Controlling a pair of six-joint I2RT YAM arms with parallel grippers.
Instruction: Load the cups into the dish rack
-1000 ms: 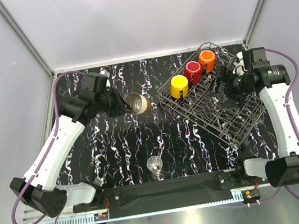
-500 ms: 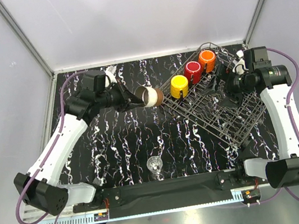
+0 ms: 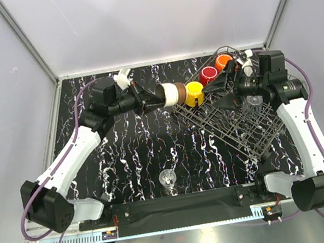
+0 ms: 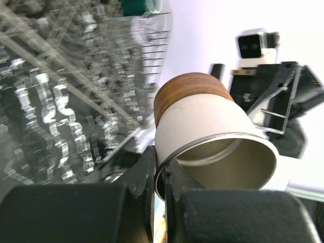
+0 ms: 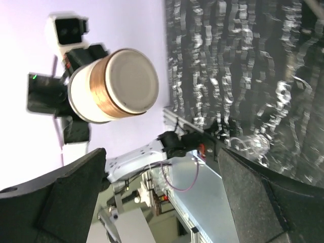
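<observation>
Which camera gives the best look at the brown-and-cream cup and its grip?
Left wrist: the brown-and-cream cup fills the frame, rim pinched by the left gripper, open mouth visible. Right wrist shows its base and brown band; top external shows it small, held sideways beside the yellow mug.

Quick tally: three mugs – yellow mug (image 3: 194, 94), red mug (image 3: 208, 76), orange mug (image 3: 223, 61). One brown-and-cream cup (image 3: 172, 93), one dark teal cup (image 4: 135, 6), two clear glasses (image 3: 168, 179), one grey wire dish rack (image 3: 244, 136). Two robot arms (image 3: 71, 151).
</observation>
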